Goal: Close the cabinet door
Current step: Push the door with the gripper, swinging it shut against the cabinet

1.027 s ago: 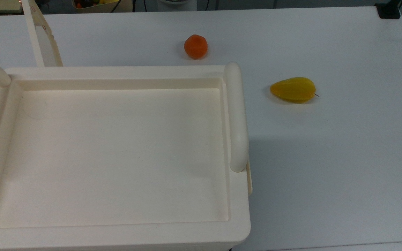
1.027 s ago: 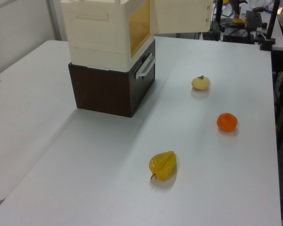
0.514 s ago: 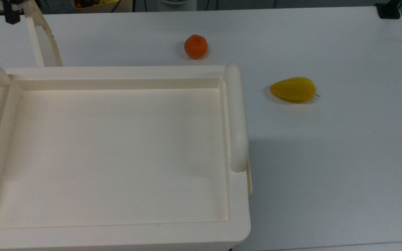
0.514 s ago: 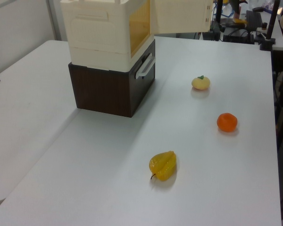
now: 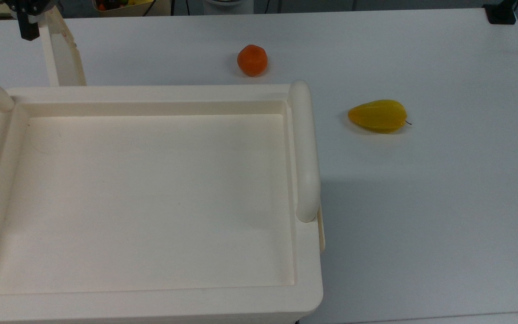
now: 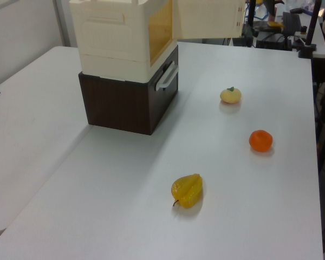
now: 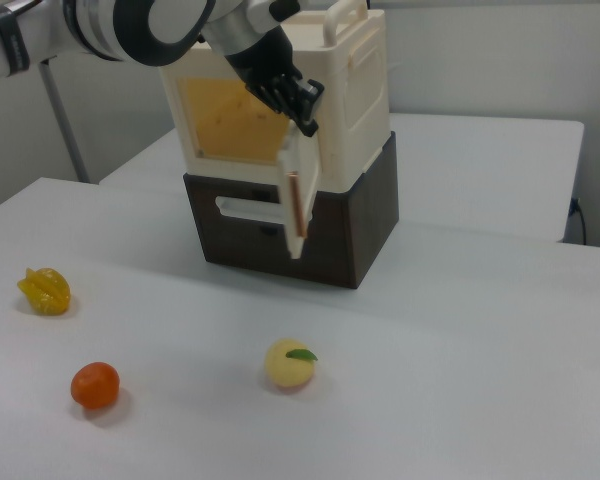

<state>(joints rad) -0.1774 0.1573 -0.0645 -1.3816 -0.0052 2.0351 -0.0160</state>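
The cabinet door [image 7: 295,195] is seen standing wide open, swung out roughly square to the front of the cabinet [image 7: 365,90], which is set on a dark brown base [image 7: 350,225] on the table [image 7: 460,330]. The gripper [image 7: 295,100] is placed at the door's upper free corner, and in the top view it [image 5: 27,18] is found on the left of the panel [image 5: 63,58]. Whether it is wide or narrow cannot be told, nor can contact be confirmed.

Risks are judged as follows. Contact is being made high on a thin edge, so the gripper could be slid off over the top and the door left ajar. If the push is directed along the panel rather than across it, the hinges could be strained or the whole cabinet shifted on its base. A fast swing could be bounced back from the frame.

The containers are checked next. Nothing can be made out behind the tan-tinted opening [image 6: 160,30], and nothing is seen lying in the recessed top [image 5: 151,105]. The orange [image 5: 252,60], the yellow fruit [image 5: 378,116] and the peach [image 7: 290,364] are left loose on the table, well apart from the door's sweep
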